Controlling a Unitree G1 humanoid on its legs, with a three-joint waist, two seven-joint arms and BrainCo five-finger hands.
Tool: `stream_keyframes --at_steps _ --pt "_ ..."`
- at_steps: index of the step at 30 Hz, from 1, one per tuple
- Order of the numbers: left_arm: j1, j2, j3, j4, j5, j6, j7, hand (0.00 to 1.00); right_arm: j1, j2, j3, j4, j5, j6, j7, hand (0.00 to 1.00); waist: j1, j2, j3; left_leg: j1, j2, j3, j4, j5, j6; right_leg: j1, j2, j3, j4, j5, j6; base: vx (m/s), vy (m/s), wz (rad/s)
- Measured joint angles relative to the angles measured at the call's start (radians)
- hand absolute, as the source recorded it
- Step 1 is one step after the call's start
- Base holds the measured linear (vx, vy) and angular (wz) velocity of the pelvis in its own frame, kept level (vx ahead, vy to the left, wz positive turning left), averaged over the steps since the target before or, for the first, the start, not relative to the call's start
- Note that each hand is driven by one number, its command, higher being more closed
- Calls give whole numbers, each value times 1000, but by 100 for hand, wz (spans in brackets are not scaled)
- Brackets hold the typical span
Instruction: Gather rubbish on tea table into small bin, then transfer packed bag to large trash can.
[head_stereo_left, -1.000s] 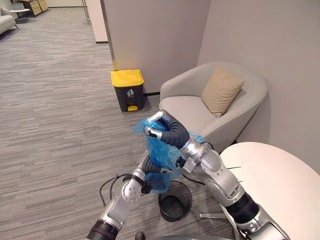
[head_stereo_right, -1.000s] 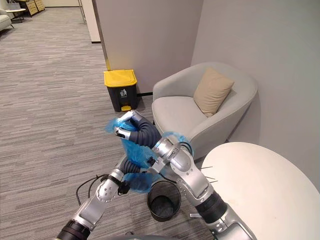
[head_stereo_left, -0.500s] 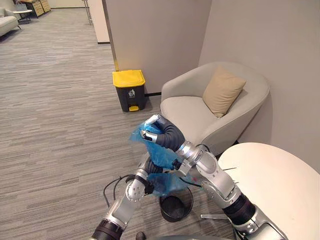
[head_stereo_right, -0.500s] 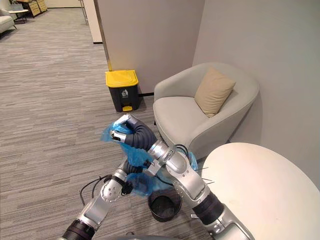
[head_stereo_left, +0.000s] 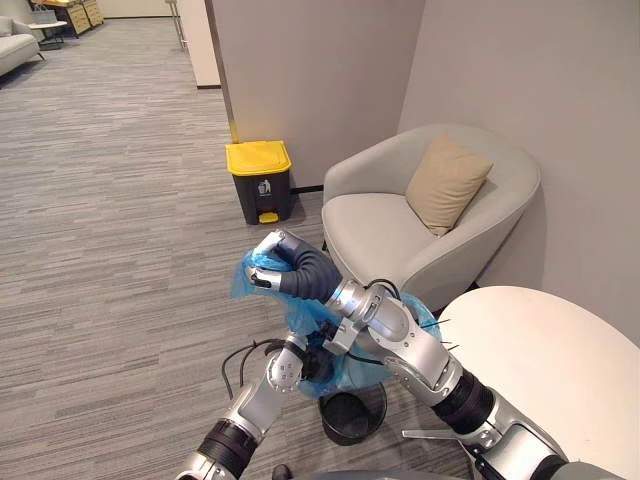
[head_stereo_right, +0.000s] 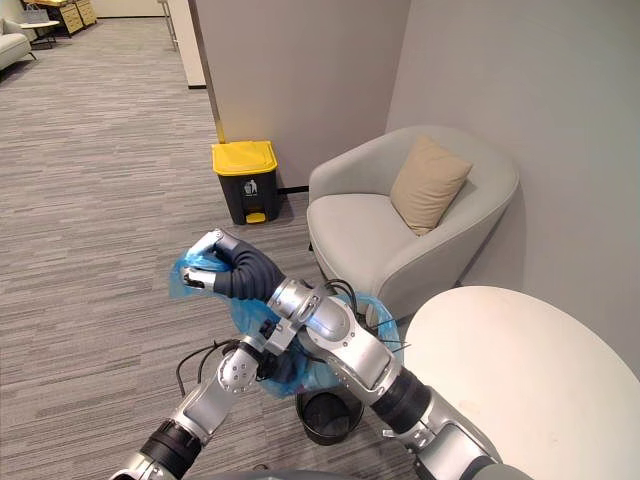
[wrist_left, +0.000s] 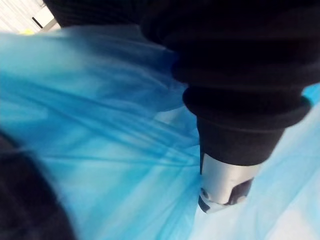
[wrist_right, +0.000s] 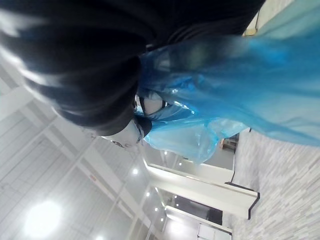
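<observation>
The blue bag (head_stereo_left: 300, 312) had been lifted clear of the small black bin (head_stereo_left: 352, 412), which stood on the carpet just beside the round white table (head_stereo_left: 560, 360). It hung above and a little to the left of the bin, held up by its gathered top so the weight would pull it long and keep the mouth closed for carrying. The right hand (head_stereo_left: 278, 265) was raised out in front of the robot with its fingers curled tight around the bunched neck of the bag, and loose blue film stuck out past the knuckles. Its own wrist view showed the same crumpled plastic pressed against the dark cover. The left hand (head_stereo_left: 305, 352) sat lower, pressed into the body of the bag and buried in the film, probably to steady or support the load. Whether it gripped the plastic or only rested against it could not be told. The large trash can (head_stereo_left: 260, 180) with the yellow lid stood by the wall, well apart from the bag, next to the grey armchair (head_stereo_left: 400, 220), so the carry across the floor was not yet done.
</observation>
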Motion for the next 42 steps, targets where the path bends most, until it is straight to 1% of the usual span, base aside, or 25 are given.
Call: stream_keyframes --at_steps 4,12,16,17,20,21,24,25,26,27,29,31,32,33,34,35,38,42 --pt "-20 0 -3 21 -22 0 0 100 -25 1 37 22 0 3 -12 100 1 0 0 1 0 0 2 0 0 1 1 0 1 0 0 0 0 0" --pt "-23 1 2 23 -88 0 -2 100 -24 5 36 22 0 3 -7 100 -3 0 0 4 1 3 -2 0 0 1 0 4 2 0 -1 0 0 0" --pt "-20 1 12 23 -134 0 -4 100 -7 9 19 22 -14 -1 14 100 -3 0 0 5 1 5 -2 0 -1 1 0 6 1 0 -1 0 0 0" --pt "-15 0 18 23 -142 0 -5 100 9 10 9 21 -31 -5 14 100 -3 0 0 5 1 5 -2 0 -1 1 0 6 1 0 -1 0 0 0" --pt "33 -21 99 16 -168 0 -6 100 78 10 -38 21 -99 -9 17 100 -3 0 0 9 -6 11 -2 0 0 2 3 10 2 0 0 0 0 -3" --pt "44 -20 117 14 -179 0 -7 100 104 6 -60 21 -145 -10 18 0 -2 0 0 9 -6 11 -2 0 0 1 3 10 2 0 0 0 0 0" --pt "84 -20 178 -14 -196 0 -7 100 174 -15 -105 20 -240 -18 17 0 -1 0 0 9 -7 11 -2 0 0 1 3 9 3 -3 -4 0 0 0" --pt "100 -20 205 -27 -206 0 -7 100 197 -30 -117 20 -291 -25 14 0 -2 0 0 9 -7 11 -3 0 0 1 3 9 3 -4 -5 0 0 0" --pt "102 -20 214 -27 -212 0 -6 100 208 -36 -127 20 -315 -29 13 0 -1 0 0 9 -7 11 -3 0 0 1 3 9 3 -4 -5 0 0 0" --pt "112 -19 250 -27 -217 0 -6 100 229 -54 -149 20 -367 -35 11 0 -1 0 0 9 -7 11 -3 0 0 1 3 9 4 -6 -3 0 0 0" --pt "130 -20 288 -27 -238 0 -6 100 256 -77 -182 11 -440 -49 10 0 -1 1 0 9 -7 11 -3 0 0 1 2 9 5 -7 -2 0 0 0" --pt "149 -19 316 -27 -258 1 -7 100 268 -102 -204 10 -479 -51 10 0 -1 2 1 9 -7 11 -3 0 0 1 2 9 5 -7 -1 0 0 0" --pt "163 -19 339 -27 -271 1 -6 100 283 -118 -230 8 -518 -59 7 0 -1 2 1 10 -7 11 -3 0 0 1 2 9 5 -7 -1 0 0 0" --pt "167 -19 349 -27 -276 1 -7 100 288 -126 -238 8 -531 -65 6 0 -1 2 1 10 -7 11 -3 0 0 1 2 9 5 -7 -1 0 0 0" --pt "188 -18 406 -27 -299 3 -5 100 307 -173 -270 7 -590 -88 3 0 0 6 4 9 -7 11 -3 0 0 1 1 9 5 -7 -1 0 0 0" --pt "191 -15 428 -27 -307 8 -5 100 322 -194 -294 1 -607 -89 1 0 3 8 5 9 -7 10 -3 0 0 2 1 9 5 -7 -1 0 0 0" --pt "209 -13 469 -27 -336 11 -4 100 354 -216 -344 -31 -626 -89 -22 0 1 18 12 9 -7 10 -3 -1 0 2 0 8 3 -7 -1 0 0 0" --pt "230 -15 502 -26 -344 18 -6 100 407 -211 -449 -49 -625 -108 -36 0 1 21 13 9 -8 10 -3 -1 0 3 1 8 1 -7 -2 0 0 0"
